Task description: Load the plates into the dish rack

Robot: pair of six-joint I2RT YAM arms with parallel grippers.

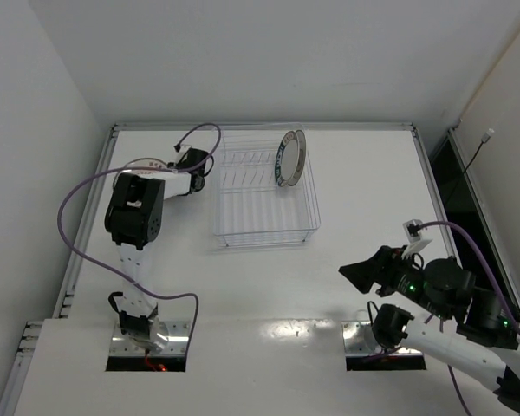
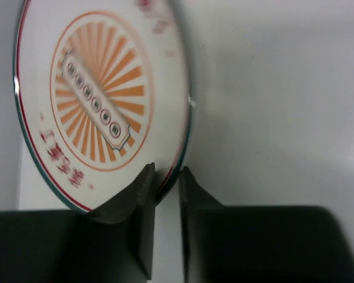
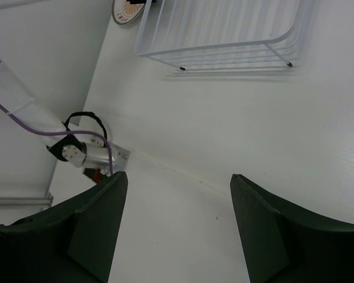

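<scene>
Step in hand: pick-up of the orange sunburst plate (image 2: 100,94) by the left gripper (image 2: 167,171), just off the far left corner of the dish rack (image 1: 264,234). This is a judgement from the grip, not a finished lift.
Left jaws: drawn close together, one each side of the plate's lower rim; looks clamped on it.
Right jaws: right gripper (image 3: 178,175) apart, nothing between; parked well off the rack's near right corner, over the worktop (image 1: 269,286).
Plate position: outside the wire, beside the rack's left side. Resting on the worktop or already lifted: cannot tell.
Already loaded: teal-rimmed plate (image 1: 290,158) standing on edge at the rack's far right.
Third plate: also on edge in the rack, beside the teal-rimmed one.
Doing it well: only a narrow bite on a glazed rim, so the plate probably swings or slips if hurried.
- Lift slowly and keep the plate on edge.
- Carry it over the rack's left wall with the rim clear of the top wire.
- Line it up with a gap between tines, parallel to the teal-rimmed plate.
- Lower until the wire takes the weight, then release.
Risk: rim catching the top wire and shoving the light rack.
Plate look: white glossy face with an orange ray burst round a pale diagonal bar. The bar carries a row of small round marks. Thin orange ring, red characters near the edge, fine red and teal lines at the thin rim.
</scene>
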